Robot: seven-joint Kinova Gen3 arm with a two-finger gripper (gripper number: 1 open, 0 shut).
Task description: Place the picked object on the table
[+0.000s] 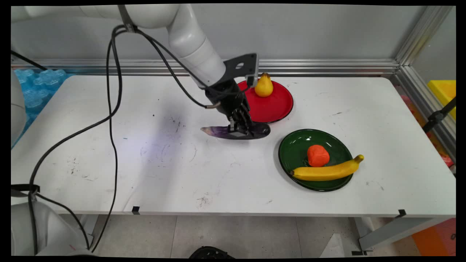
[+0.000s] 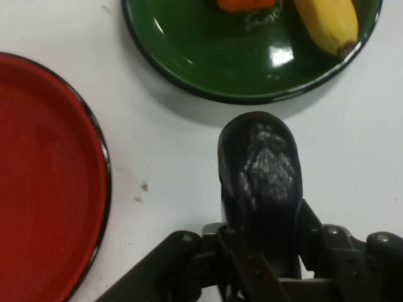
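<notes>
So the black gripper (image 1: pixel 241 130) is up above the table right now, and its two fingers are pinched onto the dark purple eggplant (image 1: pixel 236 131) somewhere around its middle. From the hand view you can see the fat rounded end of the eggplant (image 2: pixel 261 173) poking out past the linkage with a finger snug against each side, so that's a proper squeeze. The eggplant is held on its side above the white table (image 1: pixel 153 163), pale stem end pointing toward the left of the main view and the thick end toward the right. It's lifted well clear of the table, not resting on it. It's just in front of the red plate (image 1: pixel 276 105), and its thick end looks close to that plate's near rim, though they don't touch. On the far side of the red plate stands a yellow pear (image 1: pixel 263 86), upright, stem up. To the right and nearer to me there's a green plate (image 1: pixel 295 145) with an orange-red roundish fruit (image 1: pixel 318 155) in the middle and a banana (image 1: pixel 327 171) lying across its near side, the tip hanging out over the right rim. In the hand view the eggplant's fat end points at the green plate (image 2: pixel 189 69), with a strip of bare table between them — near, but apart.
</notes>
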